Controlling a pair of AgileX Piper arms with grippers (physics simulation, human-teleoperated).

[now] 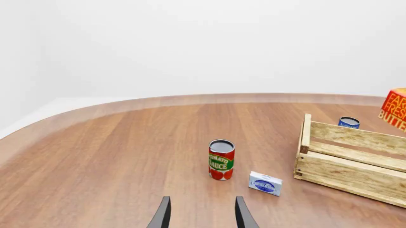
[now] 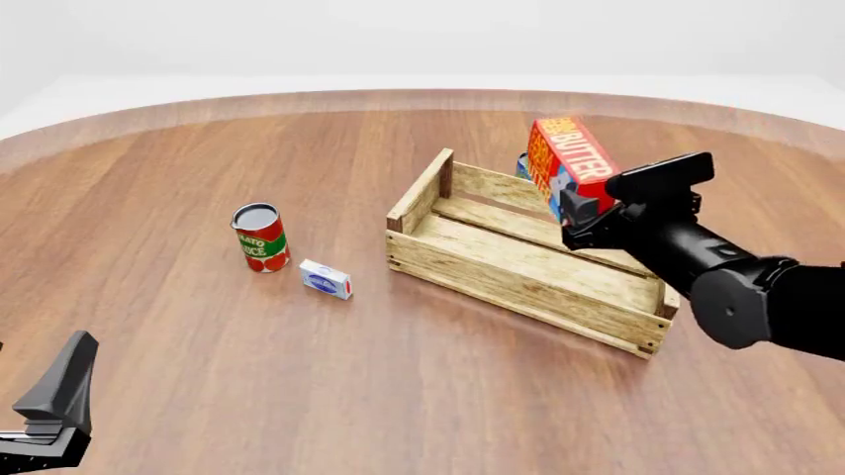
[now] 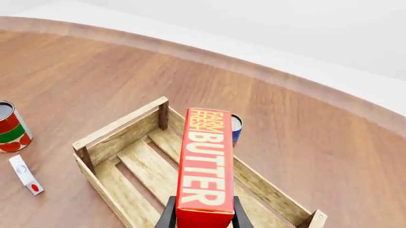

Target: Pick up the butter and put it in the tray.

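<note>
The butter (image 2: 576, 158), a red-orange carton with white "BUTTER" lettering, is held in the air above the far side of the tray (image 2: 509, 267), a wooden slat crate. My right gripper (image 2: 581, 206) is shut on the carton's lower end. In the right wrist view the butter (image 3: 204, 161) stands between the fingers (image 3: 169, 216) over the tray's floor (image 3: 149, 173). A corner of the butter (image 1: 394, 109) shows in the left wrist view beyond the tray (image 1: 349, 159). My left gripper (image 1: 201, 213) is open and empty, low at the near left (image 2: 53, 406).
A tomato sauce can (image 2: 260, 237) and a small white-and-blue box (image 2: 325, 279) stand left of the tray. A blue can (image 3: 235, 128) stands just behind the tray's far wall, partly hidden by the butter. The table's curved edge (image 2: 396, 99) runs along the back.
</note>
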